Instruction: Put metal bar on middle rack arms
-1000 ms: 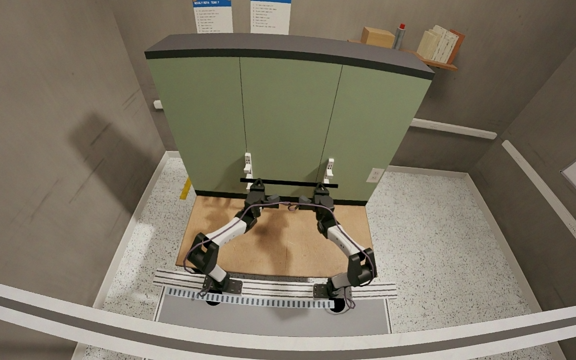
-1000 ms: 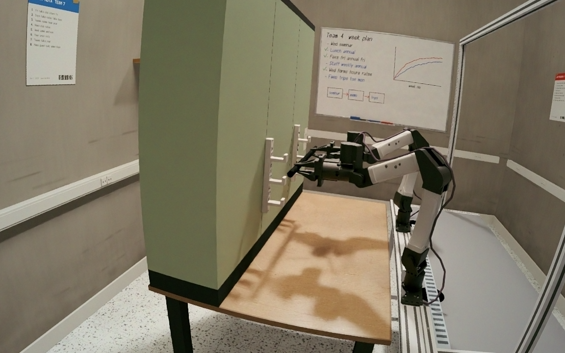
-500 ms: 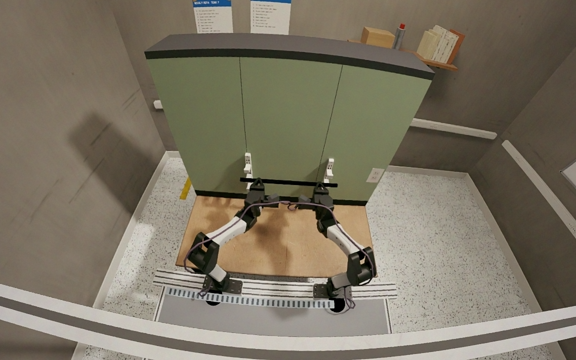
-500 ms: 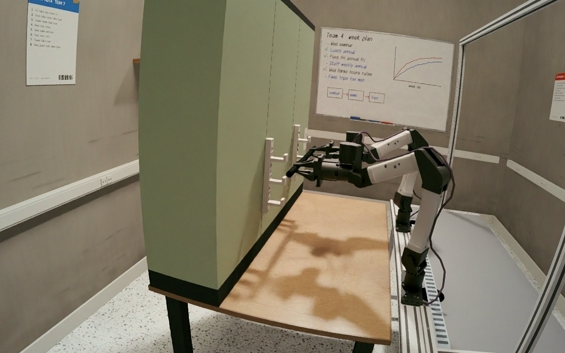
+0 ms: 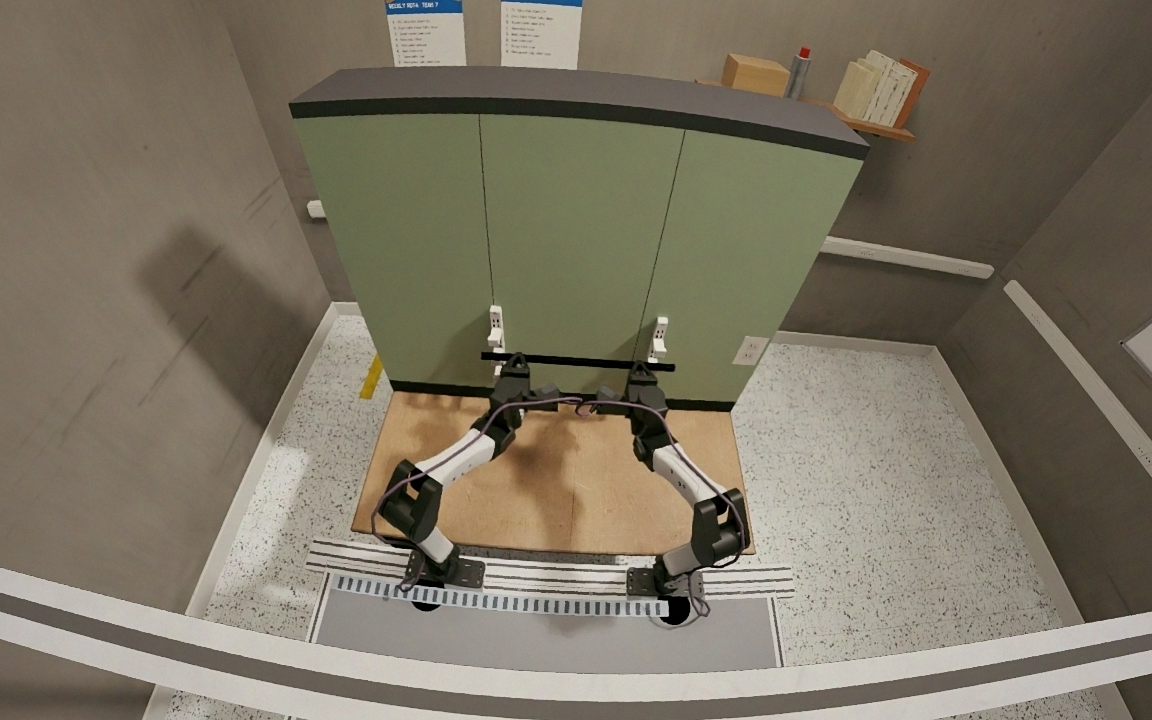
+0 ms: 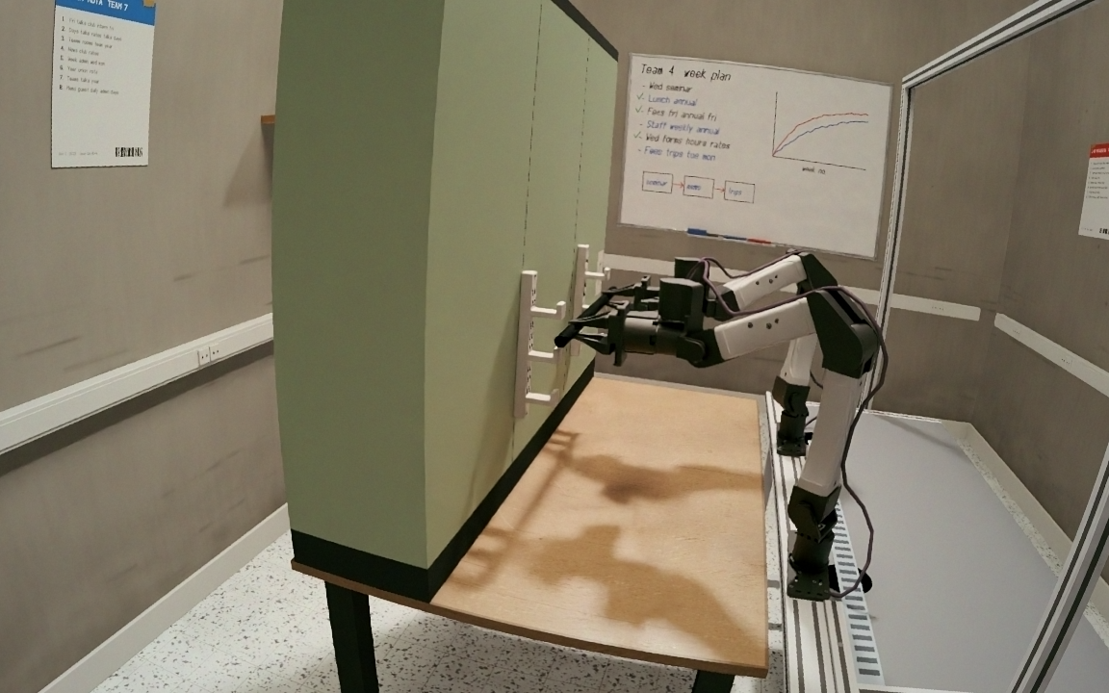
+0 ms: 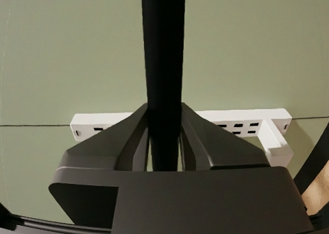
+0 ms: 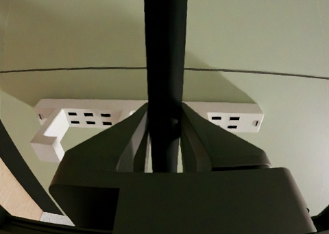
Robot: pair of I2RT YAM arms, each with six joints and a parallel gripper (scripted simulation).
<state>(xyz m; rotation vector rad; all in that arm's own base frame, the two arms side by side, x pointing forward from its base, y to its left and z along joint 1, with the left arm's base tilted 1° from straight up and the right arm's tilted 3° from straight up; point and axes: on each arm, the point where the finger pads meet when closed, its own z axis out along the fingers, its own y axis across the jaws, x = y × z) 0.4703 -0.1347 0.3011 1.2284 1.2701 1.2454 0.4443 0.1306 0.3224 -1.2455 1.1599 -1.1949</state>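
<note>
You've got one bar (image 5: 576, 360) (image 6: 565, 336) (image 7: 164, 55) (image 8: 166, 55), two arms, two pincers and two wall brackets. The left bracket (image 5: 495, 317) (image 6: 525, 345) (image 7: 240, 114) shows three rack arms in the exterior view; the right bracket (image 5: 660, 329) (image 6: 580, 258) (image 8: 223, 108) is partly blocked there, so you can't count its rack arms fully.

Your left arm (image 5: 459, 461) (image 6: 765, 331) and right arm (image 5: 683, 474) (image 6: 765, 280) both reach over the desk (image 5: 562, 501) (image 6: 696, 517), elbows raised and out to the sides, wrists roughly level and aimed at the green wall (image 5: 576, 223) (image 6: 477, 215). Your left pincer (image 5: 517, 356) (image 6: 574, 330) (image 7: 164, 110) is narrowed on the bar near its left end; your right pincer (image 5: 641, 365) (image 6: 614, 291) (image 8: 164, 110) grips it near its right end. Each has one finger on either side of the bar.

The bar runs across in front of both brackets, above the desk, its ends sticking out past the pincers. At the left bracket it's near the tip of the middle rack arm (image 6: 543, 354); it may be just above, but from this angle you can't tell whether they touch. You haven't released it on either side.
</note>
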